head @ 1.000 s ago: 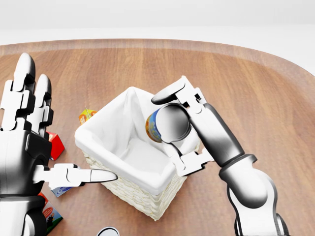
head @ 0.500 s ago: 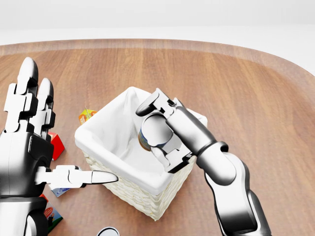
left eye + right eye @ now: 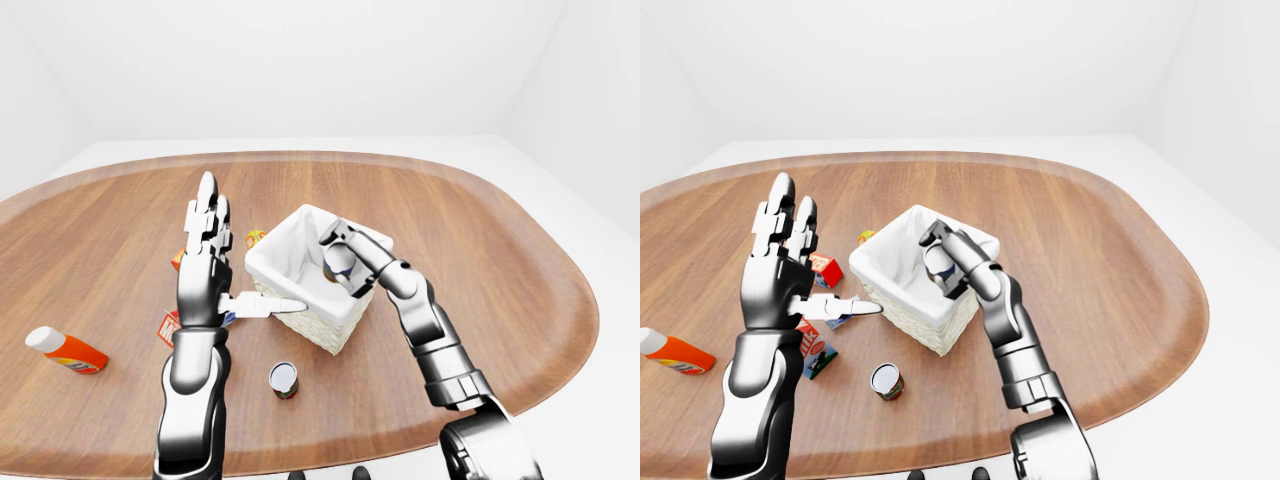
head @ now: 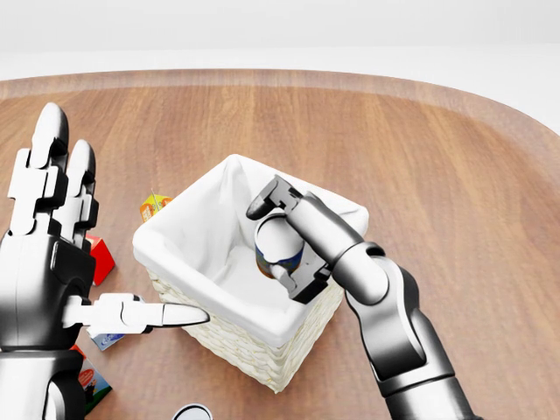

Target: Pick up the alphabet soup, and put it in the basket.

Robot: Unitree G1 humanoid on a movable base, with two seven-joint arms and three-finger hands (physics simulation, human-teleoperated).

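Observation:
The alphabet soup can (image 4: 278, 246) has a grey lid and a blue and yellow label. My right hand (image 4: 282, 238) is shut on it and holds it inside the opening of the white-lined wicker basket (image 4: 203, 229), below the rim. My left hand (image 4: 96, 262) is raised at the left of the head view, open, fingers spread upward and thumb pointing toward the basket's left corner, holding nothing. The can's side toward the palm is hidden by my fingers.
On the round wooden table (image 3: 500, 260) lie a small can (image 3: 284, 379), an orange bottle (image 3: 65, 350), red cartons (image 3: 825, 268) and a small yellow-orange item (image 4: 154, 206) left of the basket. The table's right half holds only my right arm.
My right hand has carried the can leftward and down, from above the basket's right rim into its opening. The left hand has barely moved.

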